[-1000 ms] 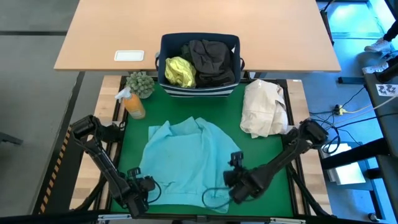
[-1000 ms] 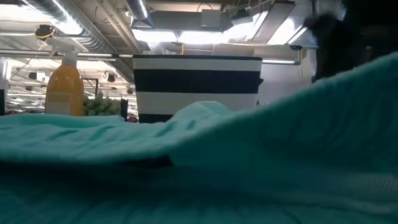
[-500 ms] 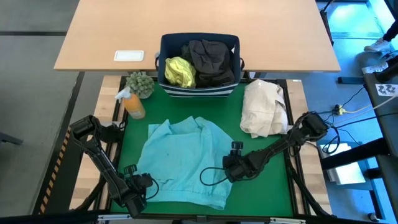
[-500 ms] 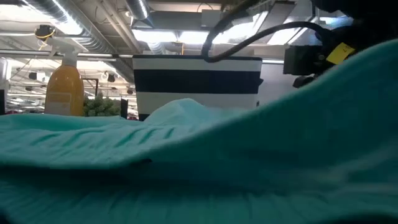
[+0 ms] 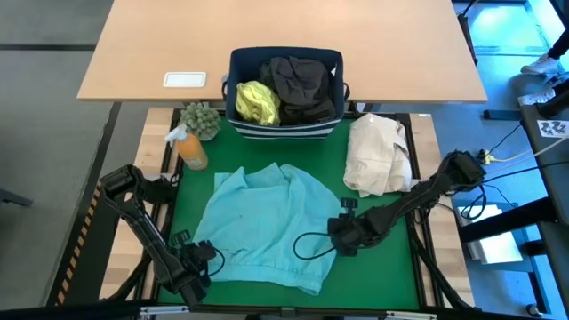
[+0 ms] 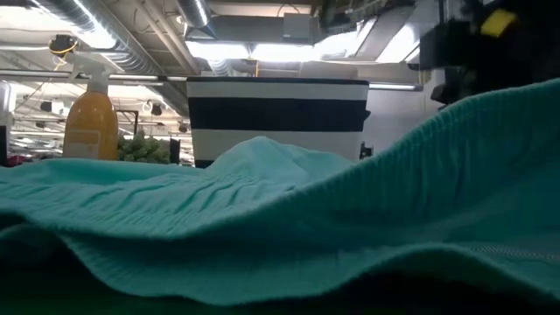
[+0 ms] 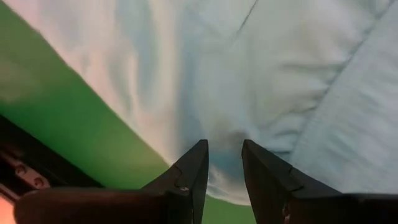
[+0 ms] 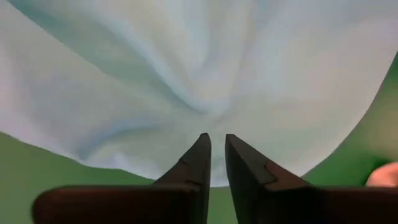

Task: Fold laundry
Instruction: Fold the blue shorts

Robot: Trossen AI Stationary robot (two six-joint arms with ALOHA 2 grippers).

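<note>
Cloth fills the near half of the green mat (image 5: 182,200): a soft turquoise knit garment (image 5: 262,227) lies spread and rumpled, its hem toward the near edge. The left gripper (image 5: 200,256) sits low at the garment's near left edge, its fingers (image 7: 189,171) narrowly apart with nothing pinched between them. The right gripper (image 5: 342,236) is at the garment's right edge; in its wrist view the fingers (image 8: 194,163) stand almost together, gathered cloth puckering at their tips, and it is still closing above that edge.

Judging from this, the step in hand is taking hold of two edges for a fold. It would go best if both pinches take only the top layer, lift evenly, and carry the cloth over without dragging the rest across the mat; the right side is bunched and may need tension to flatten.

Beyond the garment lie a cream-beige cloth bundle (image 5: 378,153) on the right and an orange spray bottle (image 5: 188,147) beside a small green plant (image 5: 201,118) on the left. Farthest stands a navy fabric bin (image 5: 284,129) holding a bright yellow-green shirt (image 5: 256,100) and dark charcoal garments (image 5: 304,86).

How many layers each grip will take cannot be told, and the low view is largely blocked by the raised cloth.
</note>
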